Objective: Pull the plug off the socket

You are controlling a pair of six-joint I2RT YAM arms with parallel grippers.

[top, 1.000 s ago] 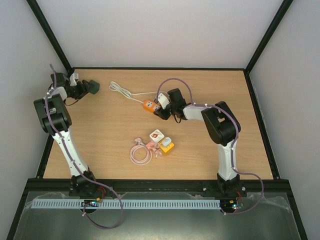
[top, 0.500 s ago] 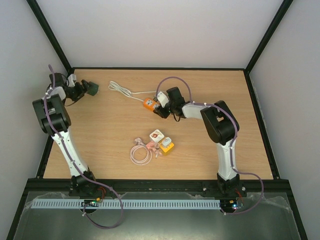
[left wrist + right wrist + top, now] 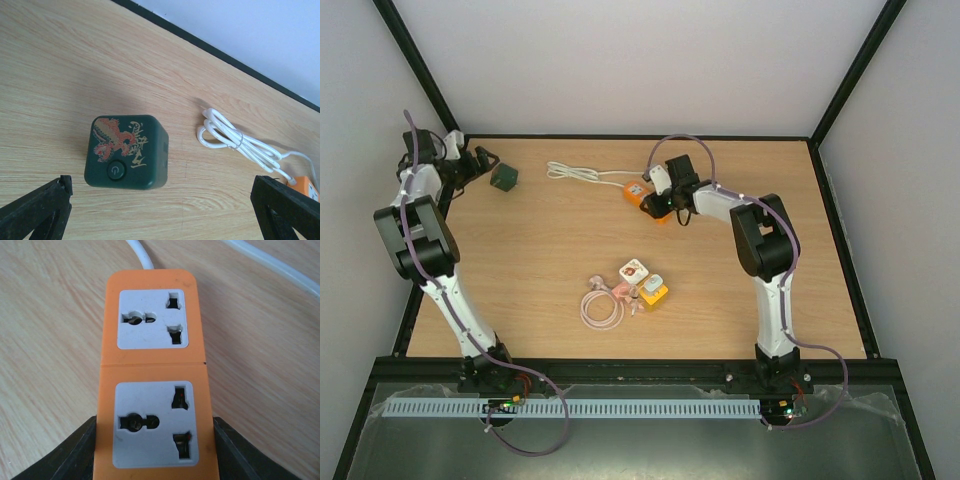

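Note:
The orange two-outlet socket strip (image 3: 152,365) lies on the wooden table, and both of its outlets are empty. My right gripper (image 3: 155,440) is shut on the strip's near end, one black finger on each side; in the top view the gripper (image 3: 660,205) is at the strip (image 3: 638,195). The dark green cube plug (image 3: 126,151), with a dragon print and a power button, lies on the table apart from the strip, at the far left in the top view (image 3: 503,177). My left gripper (image 3: 162,200) is open just short of the cube and touches nothing.
The strip's white cable (image 3: 575,173) is bundled between the plug and the strip and also shows in the left wrist view (image 3: 235,140). A pink coiled cable (image 3: 602,308), a white adapter (image 3: 633,270) and a yellow adapter (image 3: 653,291) lie mid-table. Black frame rails border the table.

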